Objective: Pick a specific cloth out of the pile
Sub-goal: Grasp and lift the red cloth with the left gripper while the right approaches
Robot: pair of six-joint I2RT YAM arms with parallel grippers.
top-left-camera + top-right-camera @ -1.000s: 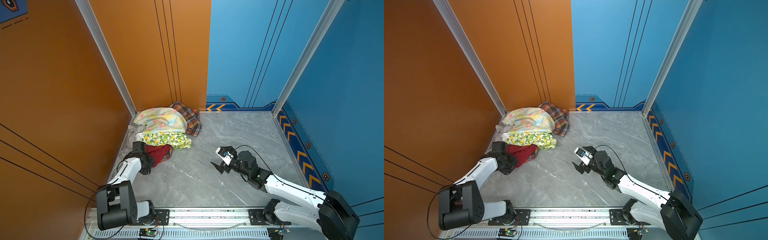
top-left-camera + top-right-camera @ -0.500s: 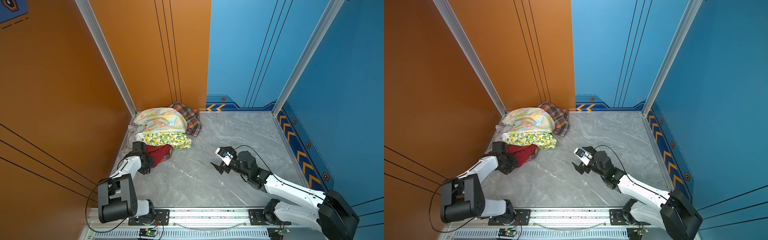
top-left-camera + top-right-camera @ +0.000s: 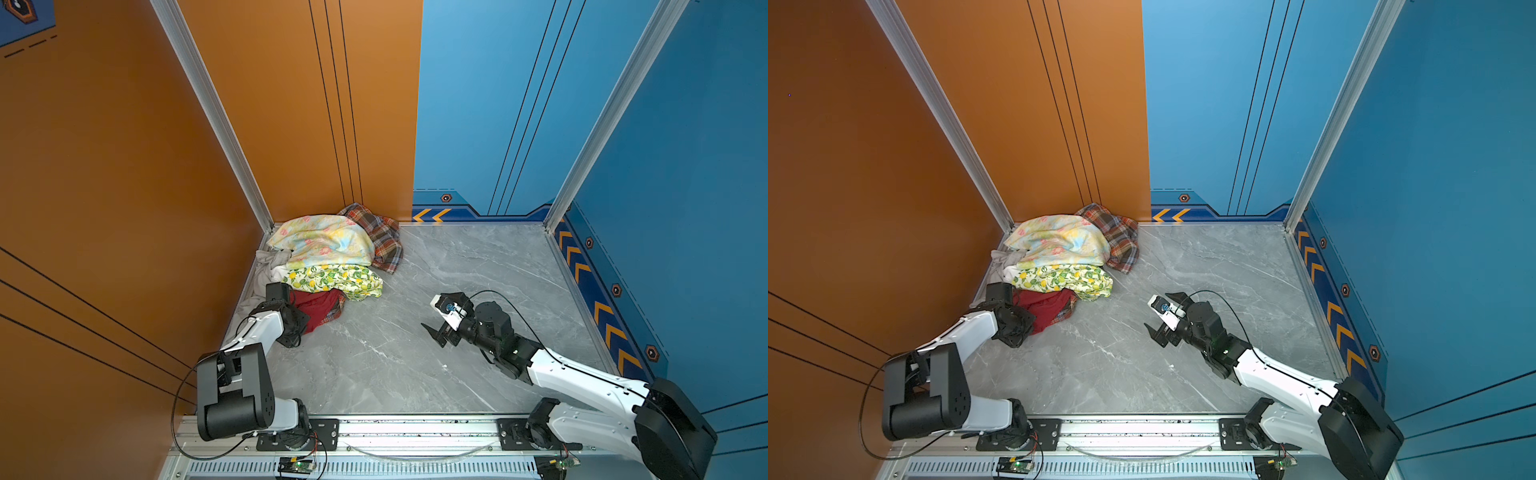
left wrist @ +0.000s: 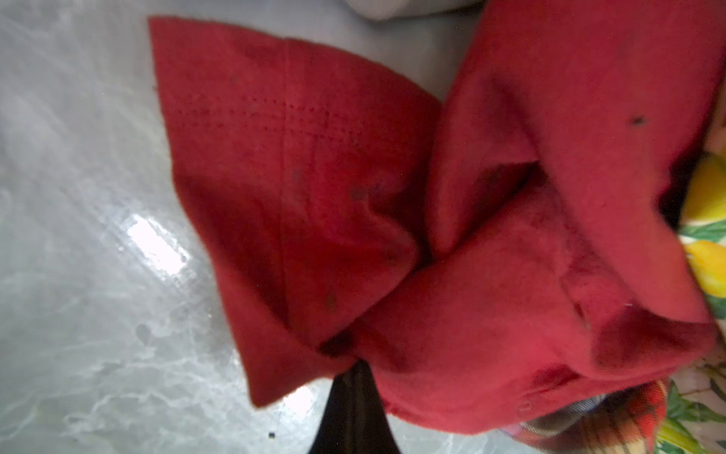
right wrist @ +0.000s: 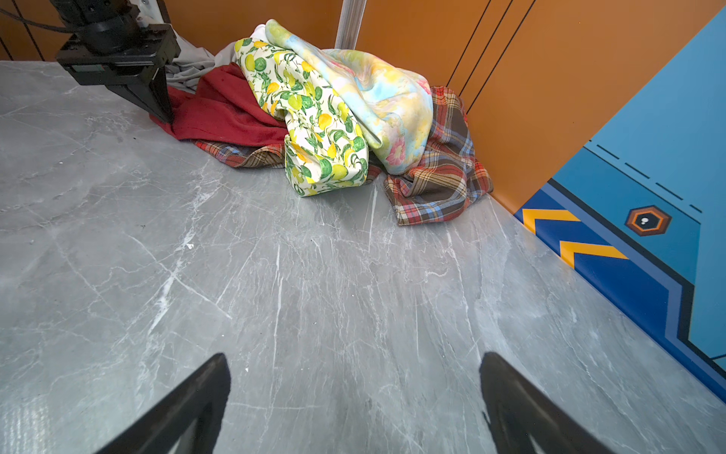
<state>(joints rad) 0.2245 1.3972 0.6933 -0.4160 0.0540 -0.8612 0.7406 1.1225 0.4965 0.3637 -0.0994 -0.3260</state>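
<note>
**Grab is on, pull-out not done yet**

Top views: your left fingers are closed tight on the near edge of the cloth. It lies at the 6 o'clock edge of the pile, up in the 10 o'clock corner of the desk. So picking the right piece looks done to me. Nothing is lifted or dragged clear though, and its far side sits tucked under the lemon-print cloth. The left arm lies low beside the orange wall, forearm running toward 12 o'clock, wrist tipped down onto the fabric. The right fingers are spread wide and empty. They're off at the cloth's 3 o'clock, well apart from it, with that arm stretched low toward 10 o'clock.

Left wrist: red fills the view, and the folds bunch in toward the dark left fingers. Looks like a real bite of fabric.

Right wrist: both right fingers stand wide apart over bare desk with nothing between them. The left fingers meet at the tip, pinning the red edge down at the desk. The cloth also lies over a strip of the plaid cloth. What's left, I'd say, is to pull it out toward 6 o'clock. Watch that the plaid doesn't ride along.
</note>
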